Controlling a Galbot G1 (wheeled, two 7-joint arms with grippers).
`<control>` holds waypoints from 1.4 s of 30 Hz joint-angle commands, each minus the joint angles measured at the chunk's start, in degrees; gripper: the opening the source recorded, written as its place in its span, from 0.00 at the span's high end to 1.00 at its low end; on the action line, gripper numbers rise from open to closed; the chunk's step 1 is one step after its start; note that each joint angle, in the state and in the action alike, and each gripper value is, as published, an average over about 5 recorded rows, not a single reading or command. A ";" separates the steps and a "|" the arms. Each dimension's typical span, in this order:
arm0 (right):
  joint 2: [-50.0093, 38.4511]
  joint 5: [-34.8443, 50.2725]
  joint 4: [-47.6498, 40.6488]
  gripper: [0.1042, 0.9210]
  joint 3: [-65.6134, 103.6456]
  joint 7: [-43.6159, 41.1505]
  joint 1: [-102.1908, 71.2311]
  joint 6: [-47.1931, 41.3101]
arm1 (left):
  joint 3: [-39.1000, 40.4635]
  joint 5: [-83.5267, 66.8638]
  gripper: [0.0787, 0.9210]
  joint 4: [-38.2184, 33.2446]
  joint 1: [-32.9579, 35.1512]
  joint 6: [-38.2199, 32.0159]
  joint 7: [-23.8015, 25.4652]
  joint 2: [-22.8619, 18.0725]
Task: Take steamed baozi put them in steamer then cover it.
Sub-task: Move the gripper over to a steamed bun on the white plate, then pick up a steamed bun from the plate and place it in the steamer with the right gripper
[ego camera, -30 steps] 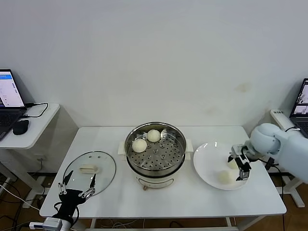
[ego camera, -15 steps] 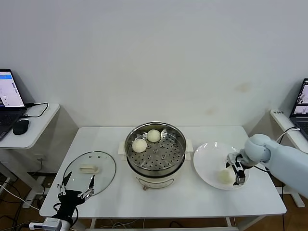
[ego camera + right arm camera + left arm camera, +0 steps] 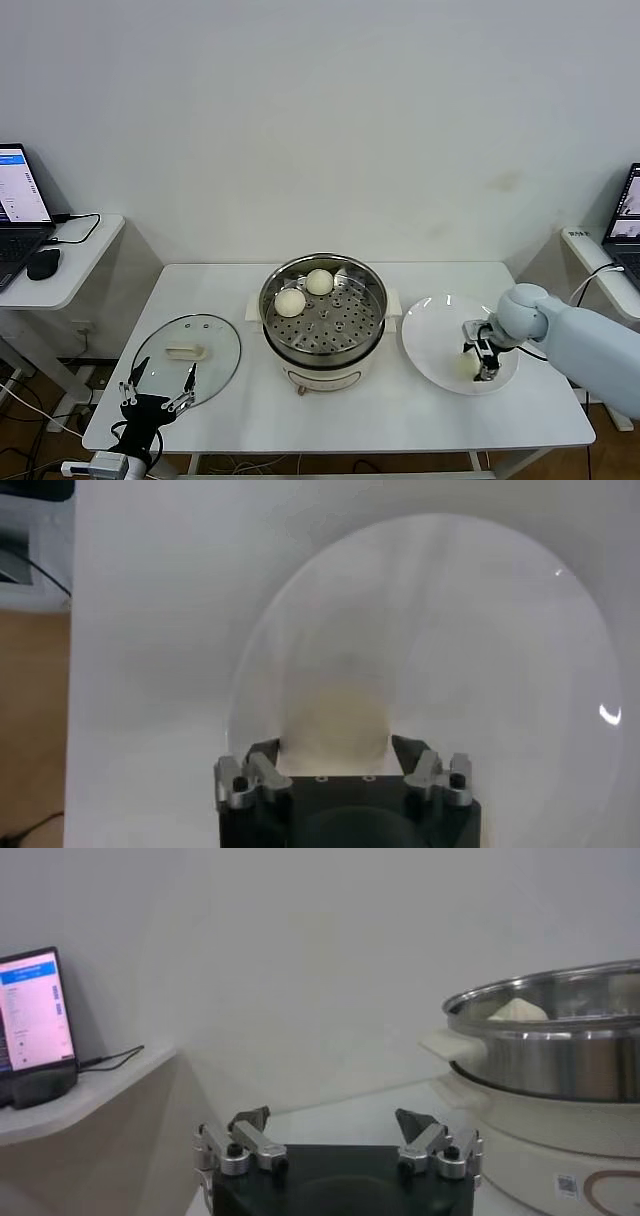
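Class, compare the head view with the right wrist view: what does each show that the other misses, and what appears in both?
Only the head view shows the steamer holding two baozi, the cover lying on the table, and the left gripper parked near the table's front left corner. Only the right wrist view shows, close up, the right gripper's fingers on either side of a baozi. Both show the white plate, that bun and the right gripper.

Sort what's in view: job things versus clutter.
Job: two baozi in the steamer; two baozi on the plate, right claw around one; cover on the table; left claw idle beside it.
Clutter: laptop, mouse, side desk.
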 commanded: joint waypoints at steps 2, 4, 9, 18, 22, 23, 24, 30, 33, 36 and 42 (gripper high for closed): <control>-0.44 0.10 -0.09 0.41 0.65 -0.17 0.08 -0.36 | 0.09 -0.04 0.12 0.07 -0.07 -0.05 0.00 0.01; -1.06 0.50 0.25 0.42 0.99 -0.54 0.46 -0.30 | 0.17 -0.04 0.12 0.05 -0.17 -0.04 0.00 0.04; -3.63 3.27 2.51 0.43 -0.43 -1.55 5.47 -0.77 | 0.24 -0.21 0.12 -0.05 -0.34 -0.01 0.01 0.48; -5.58 12.34 3.48 0.44 -3.90 -3.54 23.17 -1.11 | 0.33 -0.67 0.12 -0.28 -0.60 0.02 0.05 1.50; -2.49 16.84 3.35 0.43 -8.51 -3.47 33.38 -1.28 | 0.43 -0.74 0.12 -0.61 -0.74 0.08 0.04 1.73; -1.25 17.95 3.48 0.43 -10.00 -3.33 35.98 -1.33 | 0.41 -0.78 0.12 -0.68 -0.76 0.10 0.04 1.78; -0.03 18.94 3.69 0.43 -11.45 -3.16 38.42 -1.35 | 0.39 -0.83 0.12 -0.75 -0.78 0.11 0.04 1.83; 9.42 23.47 5.83 0.43 -17.57 -0.34 45.59 0.95 | 0.16 -1.09 0.12 -1.03 -0.62 0.08 0.00 1.66; 13.44 25.89 6.37 0.43 -20.00 1.43 46.32 3.19 | -0.03 -1.10 0.12 -1.37 -0.32 0.03 -0.02 1.29; 16.97 25.85 6.34 0.43 -21.83 2.54 45.36 6.45 | -0.27 -1.12 0.12 -1.82 -0.06 0.01 -0.06 0.90; 23.71 22.67 7.14 0.43 -26.53 3.64 43.31 13.03 | -0.63 -1.03 0.12 -2.61 0.17 0.16 -0.11 0.31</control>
